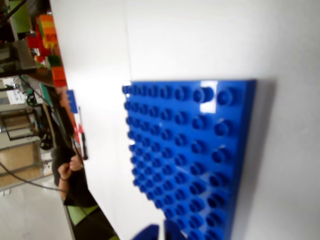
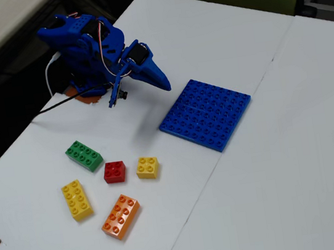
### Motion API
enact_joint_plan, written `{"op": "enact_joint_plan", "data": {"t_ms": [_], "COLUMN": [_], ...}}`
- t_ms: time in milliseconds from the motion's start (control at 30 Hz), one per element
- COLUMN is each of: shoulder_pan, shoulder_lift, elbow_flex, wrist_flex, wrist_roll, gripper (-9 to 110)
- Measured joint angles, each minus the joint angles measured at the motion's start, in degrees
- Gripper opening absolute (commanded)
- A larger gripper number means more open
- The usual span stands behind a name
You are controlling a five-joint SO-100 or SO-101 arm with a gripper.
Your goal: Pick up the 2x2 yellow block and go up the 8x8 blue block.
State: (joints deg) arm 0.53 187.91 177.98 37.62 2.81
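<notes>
- The blue two-finger gripper [image 2: 162, 82] hangs folded near the arm base, jaws together, holding nothing.
- The small square yellow four-stud brick [image 2: 147, 167] lies untouched beside the red brick [image 2: 114, 171], so pickup is pending.
- The flat blue studded baseplate [image 2: 206, 114] lies bare, well apart from the bricks, ready as the target.

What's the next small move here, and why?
Probably swing the arm toward the 2x2 yellow block and lower over it. The block lies untouched on the table beside the red brick, the gripper carries nothing and points toward the 8x8 blue block, whose studs are bare. I can't tell how the jaws stand.
</notes>
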Motion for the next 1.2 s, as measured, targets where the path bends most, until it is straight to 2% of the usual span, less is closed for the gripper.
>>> {"op": "enact_joint_plan", "data": {"t_ms": [967, 1200], "shoulder_pan": [0.0, 0.8], "shoulder_lift": [-0.1, -10.2], "elbow_flex": [0.0, -5.5], "wrist_flex": [-1.5, -5.0], "wrist_roll": [0.0, -1.5], "gripper": [0, 0]}}
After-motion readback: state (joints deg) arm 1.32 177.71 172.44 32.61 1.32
